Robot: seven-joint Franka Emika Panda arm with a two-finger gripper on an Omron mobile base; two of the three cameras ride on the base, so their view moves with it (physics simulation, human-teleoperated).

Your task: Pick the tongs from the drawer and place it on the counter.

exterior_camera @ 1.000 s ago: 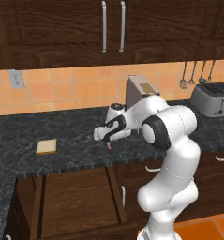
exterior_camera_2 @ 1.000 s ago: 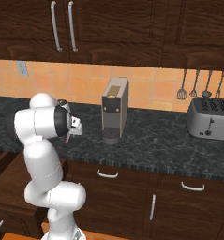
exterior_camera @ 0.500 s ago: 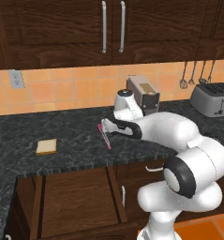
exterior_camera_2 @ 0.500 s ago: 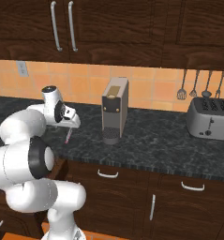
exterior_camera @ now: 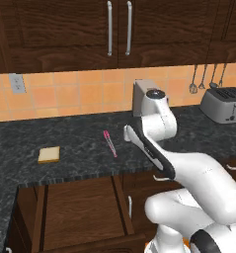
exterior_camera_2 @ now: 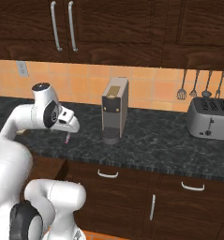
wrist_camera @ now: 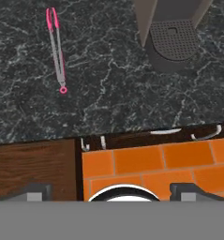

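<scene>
Dark grey-black speckled stone surface [exterior_camera: 80,136], polished-looking on top, white veins throughout, rough along the front edge. Thin pink tongs [wrist_camera: 56,48], smooth plastic-looking pink ends, greyish metal-like arms between. Wide dark brown wooden drawer [exterior_camera: 80,212], plain matt wood-grain bottom. Tan bread slice [exterior_camera: 49,154], matt. Brown box-shaped coffee machine [exterior_camera_2: 114,110], matt casing, perforated drip grille at the base. Silver toaster [exterior_camera_2: 210,118], brushed-metal look. Dark wood wall cabinets [exterior_camera: 65,29], satin grain, smooth silver bar handles. Orange tiled backsplash [exterior_camera: 80,94], matt, pale grout lines.
</scene>
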